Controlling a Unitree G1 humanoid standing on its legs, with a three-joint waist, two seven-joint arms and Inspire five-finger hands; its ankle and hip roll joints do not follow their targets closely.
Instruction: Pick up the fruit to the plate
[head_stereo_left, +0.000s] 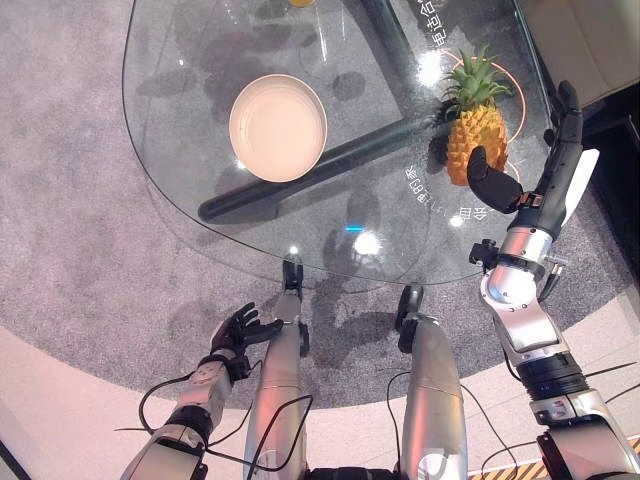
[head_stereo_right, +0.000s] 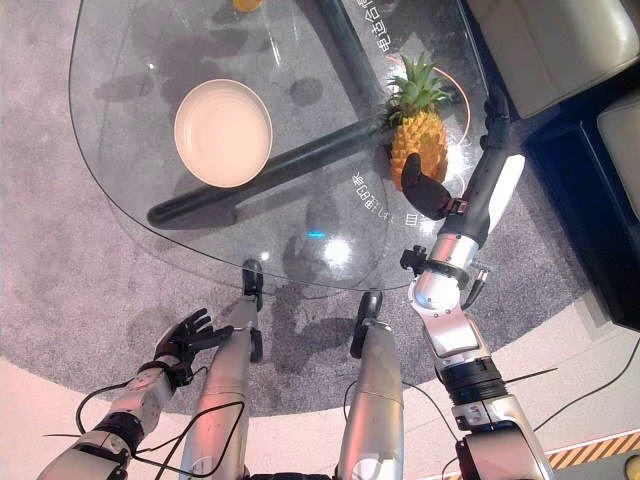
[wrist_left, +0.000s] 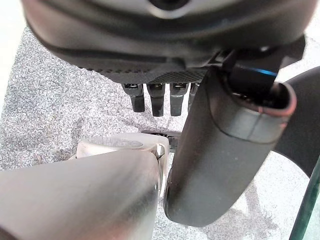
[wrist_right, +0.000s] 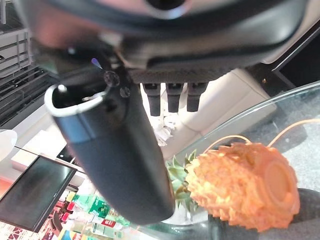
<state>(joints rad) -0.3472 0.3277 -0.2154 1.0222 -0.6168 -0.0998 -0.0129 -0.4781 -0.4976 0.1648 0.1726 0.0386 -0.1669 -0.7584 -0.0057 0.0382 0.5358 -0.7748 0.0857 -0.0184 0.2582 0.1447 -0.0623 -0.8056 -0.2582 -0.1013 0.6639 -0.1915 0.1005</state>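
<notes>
A pineapple (head_stereo_left: 474, 135) with a green crown lies on the glass table (head_stereo_left: 200, 90) at its right side. My right hand (head_stereo_left: 552, 160) is raised right beside it, fingers straight and thumb (head_stereo_left: 490, 180) spread toward the fruit, nothing held. In the right wrist view the pineapple (wrist_right: 245, 187) lies just past the thumb (wrist_right: 115, 150). A round cream plate (head_stereo_left: 277, 127) sits empty on the table's left half. My left hand (head_stereo_left: 238, 330) hangs beside my left leg, fingers relaxed and open.
An orange ring (head_stereo_left: 515, 95) lies on the glass round the pineapple. A dark table leg (head_stereo_left: 310, 170) shows through the glass. A pale sofa (head_stereo_right: 560, 40) stands at the far right. Grey carpet (head_stereo_left: 70, 200) surrounds the table.
</notes>
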